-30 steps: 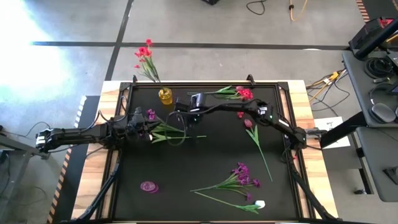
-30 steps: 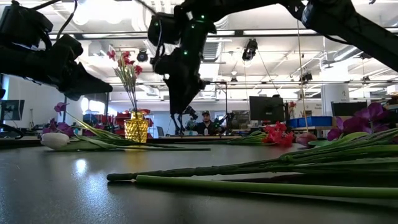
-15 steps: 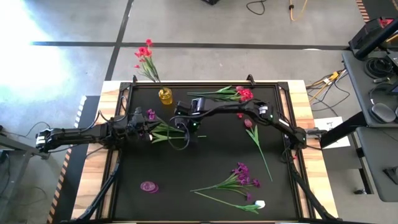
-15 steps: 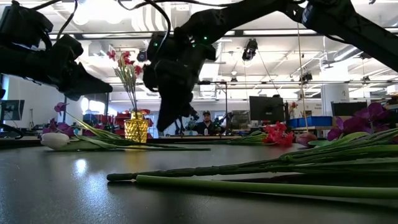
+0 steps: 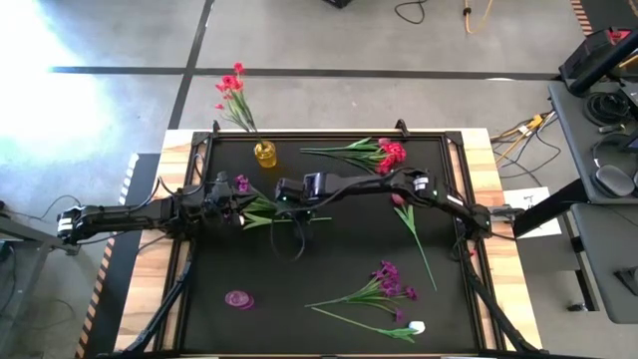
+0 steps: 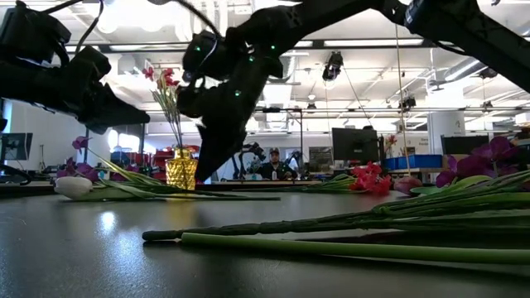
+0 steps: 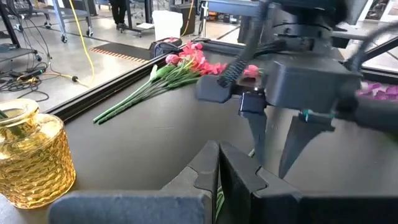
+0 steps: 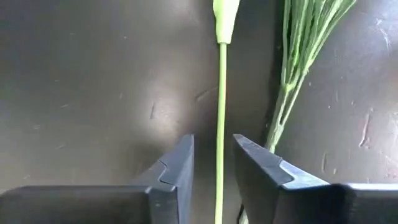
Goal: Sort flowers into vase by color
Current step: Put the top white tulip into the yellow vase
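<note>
Left gripper point(image 5: 231, 205) sat left of centre in the high view, fingers pressed together, empty, above the purple flower point(image 5: 242, 184) sprig. Gold vase point(image 5: 265, 154), upper left, held the red flowers point(image 5: 231, 88). At centre, the right gripper point(image 5: 289, 202) hung over a single green stem point(image 8: 220, 112), fingers spread either side of it. I'd drop straight down, keep it centred, and close gently before lifting.

1. No text, label, brand, number or sign could be read in any of the views.
2. A white sheet point(image 5: 525, 210) lay beside the table's right edge; whatever was printed on it was too small to make out.
</note>
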Controlling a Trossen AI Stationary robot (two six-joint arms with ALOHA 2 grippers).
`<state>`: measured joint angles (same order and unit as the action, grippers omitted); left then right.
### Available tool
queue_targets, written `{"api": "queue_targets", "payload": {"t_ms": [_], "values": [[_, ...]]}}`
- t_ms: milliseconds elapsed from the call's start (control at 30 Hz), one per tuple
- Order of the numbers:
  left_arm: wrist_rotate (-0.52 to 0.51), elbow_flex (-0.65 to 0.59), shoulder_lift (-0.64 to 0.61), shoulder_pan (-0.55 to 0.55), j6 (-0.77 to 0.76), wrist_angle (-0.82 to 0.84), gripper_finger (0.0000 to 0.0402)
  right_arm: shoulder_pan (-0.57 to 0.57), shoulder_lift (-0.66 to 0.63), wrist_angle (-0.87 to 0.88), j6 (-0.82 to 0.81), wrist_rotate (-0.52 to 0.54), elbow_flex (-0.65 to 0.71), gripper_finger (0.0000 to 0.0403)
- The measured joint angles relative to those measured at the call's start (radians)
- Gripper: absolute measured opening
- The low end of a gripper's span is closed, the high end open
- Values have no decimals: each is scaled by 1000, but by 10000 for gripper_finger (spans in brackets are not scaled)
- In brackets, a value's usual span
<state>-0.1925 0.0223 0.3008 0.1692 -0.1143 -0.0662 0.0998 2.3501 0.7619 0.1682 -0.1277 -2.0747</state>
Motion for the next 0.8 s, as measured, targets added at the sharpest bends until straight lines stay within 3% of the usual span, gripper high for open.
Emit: {"api": "queue_targets", "payload": {"t_ms": [200,800], "values": [[0,0,0,0,0,0,0,2,24,-40,-50,17,-10,115],[0,0,3,0,0,0,0,9,78,-64,-98,14,-15,64]]}}
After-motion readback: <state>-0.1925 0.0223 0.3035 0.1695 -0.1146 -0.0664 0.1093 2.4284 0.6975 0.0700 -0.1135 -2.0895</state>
